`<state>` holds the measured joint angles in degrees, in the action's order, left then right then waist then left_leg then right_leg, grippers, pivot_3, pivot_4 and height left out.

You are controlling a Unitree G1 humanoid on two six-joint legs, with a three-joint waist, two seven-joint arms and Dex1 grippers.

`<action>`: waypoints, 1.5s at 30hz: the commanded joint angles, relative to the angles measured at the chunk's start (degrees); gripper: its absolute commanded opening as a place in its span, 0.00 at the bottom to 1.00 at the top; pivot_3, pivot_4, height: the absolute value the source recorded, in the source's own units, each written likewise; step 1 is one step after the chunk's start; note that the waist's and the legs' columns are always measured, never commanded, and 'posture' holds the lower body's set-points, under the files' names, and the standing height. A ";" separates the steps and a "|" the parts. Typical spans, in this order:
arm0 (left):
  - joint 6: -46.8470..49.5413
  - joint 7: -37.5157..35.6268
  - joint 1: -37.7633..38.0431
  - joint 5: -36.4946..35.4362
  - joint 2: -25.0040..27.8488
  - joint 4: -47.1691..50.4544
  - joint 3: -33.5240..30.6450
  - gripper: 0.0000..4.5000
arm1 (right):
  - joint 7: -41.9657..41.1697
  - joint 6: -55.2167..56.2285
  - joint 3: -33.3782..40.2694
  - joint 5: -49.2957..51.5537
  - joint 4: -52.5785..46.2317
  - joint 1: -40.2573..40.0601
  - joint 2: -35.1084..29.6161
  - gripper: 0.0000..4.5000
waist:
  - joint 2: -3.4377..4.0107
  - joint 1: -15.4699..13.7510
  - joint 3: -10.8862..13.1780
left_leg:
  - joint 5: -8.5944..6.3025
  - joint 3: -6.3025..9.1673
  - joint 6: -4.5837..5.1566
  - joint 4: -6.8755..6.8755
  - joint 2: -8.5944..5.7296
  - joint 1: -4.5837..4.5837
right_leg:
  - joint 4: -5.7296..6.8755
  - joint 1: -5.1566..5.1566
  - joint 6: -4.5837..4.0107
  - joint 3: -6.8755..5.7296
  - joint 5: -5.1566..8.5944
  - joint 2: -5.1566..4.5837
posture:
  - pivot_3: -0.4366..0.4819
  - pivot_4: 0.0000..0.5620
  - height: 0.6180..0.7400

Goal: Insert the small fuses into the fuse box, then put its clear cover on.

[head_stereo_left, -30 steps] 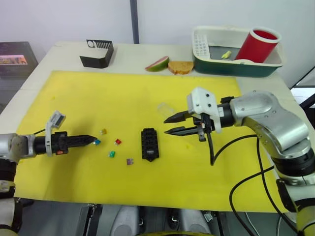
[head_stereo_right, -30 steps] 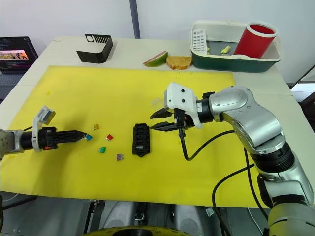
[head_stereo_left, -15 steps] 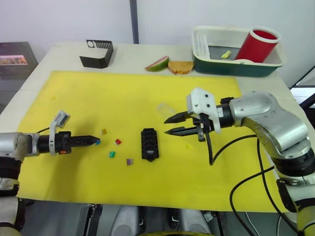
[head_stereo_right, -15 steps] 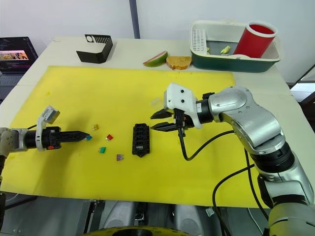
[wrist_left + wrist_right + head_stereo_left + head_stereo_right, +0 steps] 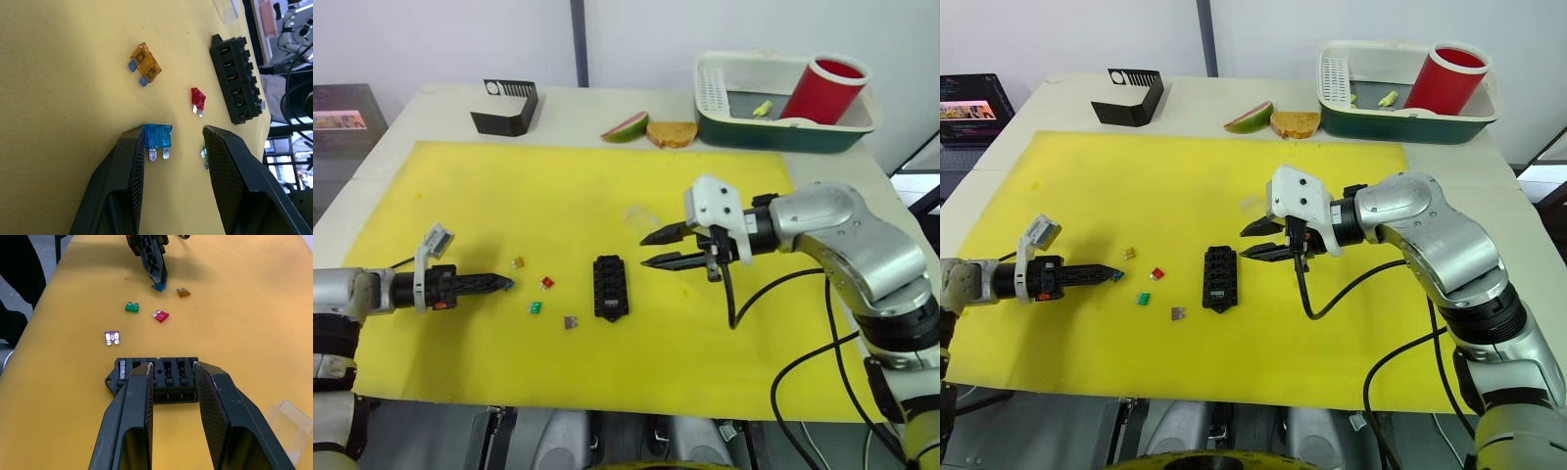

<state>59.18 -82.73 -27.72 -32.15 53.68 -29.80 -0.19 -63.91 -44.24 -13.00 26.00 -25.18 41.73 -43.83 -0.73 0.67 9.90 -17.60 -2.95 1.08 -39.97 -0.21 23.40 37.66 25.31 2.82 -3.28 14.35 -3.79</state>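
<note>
On the yellow mat [image 5: 460, 206], the left gripper [image 5: 178, 147] is open around the blue fuse [image 5: 157, 137], touching one finger only. Closing crooked could flick it away. The right gripper [image 5: 648, 250] waits open near the fuse box [image 5: 610, 287].

Reaching inward low with left gripper [image 5: 172, 147], fingers parted; holding right gripper [image 5: 651, 249] level, seemingly hovering, fingers spread.

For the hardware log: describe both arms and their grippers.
Silver-grey rounded arm shells. The right gripper has two black tapered fingers, a white block on its wrist, and black cables hanging below. The left gripper is black too, with a small white-grey module and an orange-red mark.
</note>
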 commanded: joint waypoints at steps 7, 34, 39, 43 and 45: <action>-1.34 0.04 0.87 1.00 0.02 -0.20 -0.37 0.13 | -0.05 1.22 0.25 -0.08 -1.20 0.18 -0.51 0.32 | 0.00 0.02 0.00 | 0.00 0.00 0.00 0.01 0.00 0.00 | 0.00 0.01 0.00 0.00 0.00 0.00 | 0.48 0.27 1.00; 14.00 12.18 -7.63 -23.73 -6.89 36.56 -15.17 0.00 | 9.13 -23.61 13.06 21.29 3.82 3.43 8.34 0.32 | -0.03 0.29 0.01 | 0.01 0.09 -0.02 0.02 -0.01 0.05 | -0.10 -0.05 0.01 0.00 -0.01 -0.02 | 0.48 0.27 1.00; 13.09 16.72 -10.03 -28.11 -10.83 41.61 -14.16 0.00 | 14.54 -26.46 15.25 25.14 2.81 3.40 11.87 0.32 | -0.02 0.13 0.01 | 0.05 0.09 -0.09 0.04 -0.01 0.01 | -0.02 -0.03 0.01 0.00 -0.02 0.01 | 0.48 0.27 1.00; 11.78 18.31 -11.66 -29.05 -12.12 42.16 -13.04 0.00 | 17.95 -28.71 17.23 28.92 2.82 4.38 13.80 0.32 | -0.02 0.07 0.01 | 0.05 0.08 -0.09 0.02 -0.03 0.02 | -0.03 -0.06 0.01 0.00 -0.02 0.01 | 0.48 0.27 1.00; 11.20 18.68 -11.85 -29.22 -12.36 42.30 -12.38 0.00 | 19.42 -29.36 17.64 30.35 2.85 5.00 14.34 0.32 | -0.02 0.07 0.01 | 0.05 0.08 -0.09 0.02 -0.03 0.02 | -0.03 -0.06 0.01 0.00 -0.01 0.02 | 0.48 0.27 1.00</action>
<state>71.54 -64.32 -38.69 -60.19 41.41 11.38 -12.40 -45.58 -73.45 2.41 54.18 -21.09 45.10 -29.85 -0.76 0.74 9.91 -17.55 -2.88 0.99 -39.95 -0.24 23.42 37.63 25.25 2.83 -3.28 14.33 -3.76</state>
